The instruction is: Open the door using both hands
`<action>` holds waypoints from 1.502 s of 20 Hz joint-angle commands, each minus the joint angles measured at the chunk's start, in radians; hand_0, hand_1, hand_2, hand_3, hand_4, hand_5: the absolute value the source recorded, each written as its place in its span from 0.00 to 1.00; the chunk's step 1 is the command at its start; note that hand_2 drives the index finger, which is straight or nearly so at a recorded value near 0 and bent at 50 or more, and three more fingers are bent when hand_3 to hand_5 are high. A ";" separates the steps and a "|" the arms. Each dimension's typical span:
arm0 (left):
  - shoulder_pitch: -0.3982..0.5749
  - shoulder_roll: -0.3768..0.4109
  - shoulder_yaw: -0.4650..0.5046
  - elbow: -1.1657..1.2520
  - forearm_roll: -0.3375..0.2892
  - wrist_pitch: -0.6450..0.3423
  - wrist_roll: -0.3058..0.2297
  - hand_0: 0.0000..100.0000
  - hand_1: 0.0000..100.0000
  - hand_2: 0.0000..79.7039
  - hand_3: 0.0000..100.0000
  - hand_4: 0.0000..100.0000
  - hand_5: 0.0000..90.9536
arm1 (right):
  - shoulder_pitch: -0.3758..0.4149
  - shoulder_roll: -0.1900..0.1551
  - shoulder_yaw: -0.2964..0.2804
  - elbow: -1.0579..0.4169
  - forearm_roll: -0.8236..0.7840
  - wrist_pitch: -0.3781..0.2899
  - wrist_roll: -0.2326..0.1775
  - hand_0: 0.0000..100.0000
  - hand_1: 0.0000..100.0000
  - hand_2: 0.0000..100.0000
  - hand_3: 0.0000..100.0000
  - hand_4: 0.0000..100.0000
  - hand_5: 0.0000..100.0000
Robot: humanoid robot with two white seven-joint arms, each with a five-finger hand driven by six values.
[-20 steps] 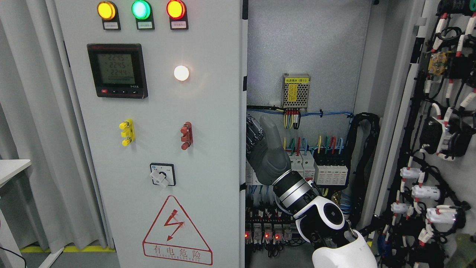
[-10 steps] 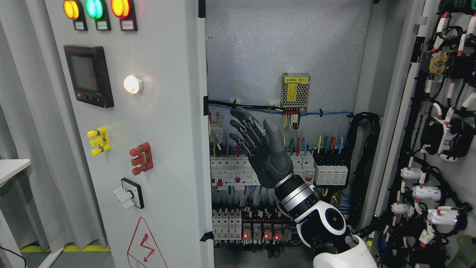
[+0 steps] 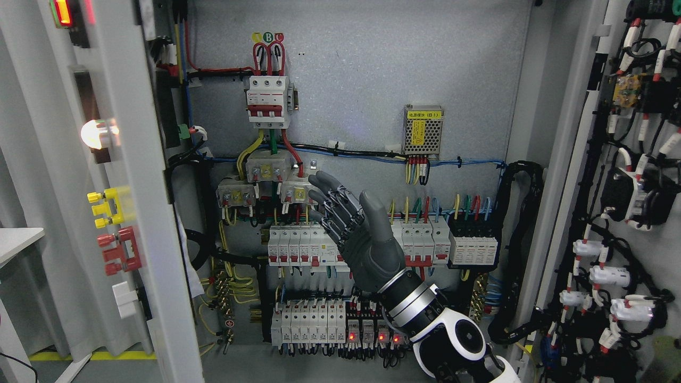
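A grey curtain (image 3: 32, 133) hangs at the far left, beside a white table (image 3: 16, 239) corner. The cabinet (image 3: 425, 64) stands open. The right hand (image 3: 346, 223) is raised inside, fingers spread, holding nothing. The door (image 3: 133, 213) is swung wide, well left of the hand. Above the hand, right, a yellow label (image 3: 424, 114) reads "(B1)".

There is just one view. It looks out from the robot's head, straight into the open grey metal cabinet (image 3: 452, 64), and it sits close. The right hand (image 3: 355, 234), dark grey with spread fingers (image 3: 325, 187), is raised near the middle of the picture. Left of the fingers, the grey metal door (image 3: 133, 159) shows almost edge-on. Right of the fingers hangs a panel with black cables (image 3: 633, 175).
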 commanded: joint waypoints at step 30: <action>-0.018 0.011 0.000 0.002 0.000 0.000 -0.003 0.30 0.00 0.03 0.03 0.04 0.00 | 0.095 0.000 0.388 -0.220 -0.146 0.054 0.001 0.22 0.00 0.00 0.00 0.00 0.00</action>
